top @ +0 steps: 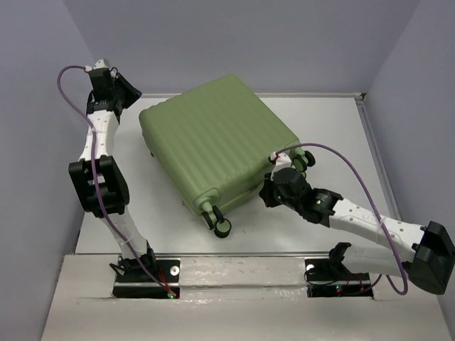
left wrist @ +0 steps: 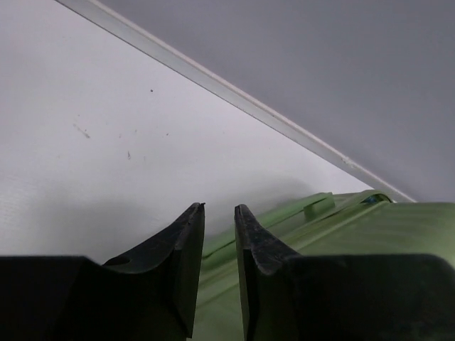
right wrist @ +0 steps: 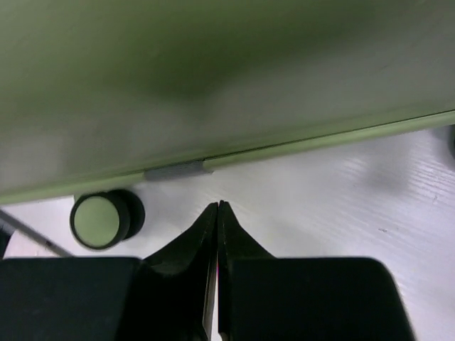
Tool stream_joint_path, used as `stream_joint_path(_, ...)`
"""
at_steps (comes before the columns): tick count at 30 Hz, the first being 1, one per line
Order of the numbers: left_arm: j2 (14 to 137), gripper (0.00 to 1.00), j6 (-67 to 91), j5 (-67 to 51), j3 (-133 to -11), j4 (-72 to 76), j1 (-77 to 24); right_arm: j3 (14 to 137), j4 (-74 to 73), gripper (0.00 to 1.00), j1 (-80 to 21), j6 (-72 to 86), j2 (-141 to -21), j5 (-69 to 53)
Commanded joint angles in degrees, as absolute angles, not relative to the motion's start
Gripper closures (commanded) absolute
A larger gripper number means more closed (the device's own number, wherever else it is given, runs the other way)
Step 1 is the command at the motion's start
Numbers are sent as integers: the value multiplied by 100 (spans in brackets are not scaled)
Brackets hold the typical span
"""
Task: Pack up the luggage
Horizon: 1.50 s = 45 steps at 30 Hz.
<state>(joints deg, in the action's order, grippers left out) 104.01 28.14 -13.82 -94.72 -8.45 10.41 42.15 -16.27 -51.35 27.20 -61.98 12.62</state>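
Now, nearest the bases, the right gripper point(right wrist: 217, 206) sits low over the bench point(top: 334, 135), fingers pressed together, tips aimed at the seam point(right wrist: 320, 142) beside a wheel point(right wrist: 96, 219). The luggage point(top: 213, 138) lies flat and closed mid-bench, turned askew. That hard ribbed shell looks stiff, bulky and probably slick, so the seam lip seems the best purchase. Far left, the left gripper point(left wrist: 219, 207) hovers by the rear corner, fingers slightly parted, holding nothing.

White arm links point(top: 100, 136) with black joints, purple cables point(top: 346, 159), black tapered jaws, black bases point(top: 146, 280) with tiny lights
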Motion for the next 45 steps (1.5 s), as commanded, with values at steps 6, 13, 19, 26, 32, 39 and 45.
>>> stream_joint_path(6, 12014, 66, 2699, -2461, -11109, -975, 879, 3876, 147, 93, -5063, 3638, -6617, 2812)
stream_joint_path(13, 11787, 72, 3005, -2768, -9487, -90, 440, 3911, 729, 93, -4518, 3876, -6855, 2672)
stream_joint_path(19, 11067, 78, 3409, -2786, -7432, 1008, 238, 4297, 1106, 93, -3964, 3605, -7233, 1690)
stream_joint_path(26, 9301, 83, 4456, -2558, -4511, 2521, 27, 5702, 1073, 93, -3226, 3077, -8436, -205)
stream_joint_path(32, 6537, 82, 4228, -1925, -2858, 2287, -543, 7632, 423, 90, -2611, 3102, -9903, -2353)
stream_joint_path(39, 4328, 79, 4174, -1416, -1751, 1372, -1746, 10681, -1499, 54, -2549, 3015, -11756, -3542)
stream_joint_path(45, 3456, 79, 4684, -950, -1275, 1301, -2680, 12540, -2513, 18, -2496, 2918, -12576, -3174)
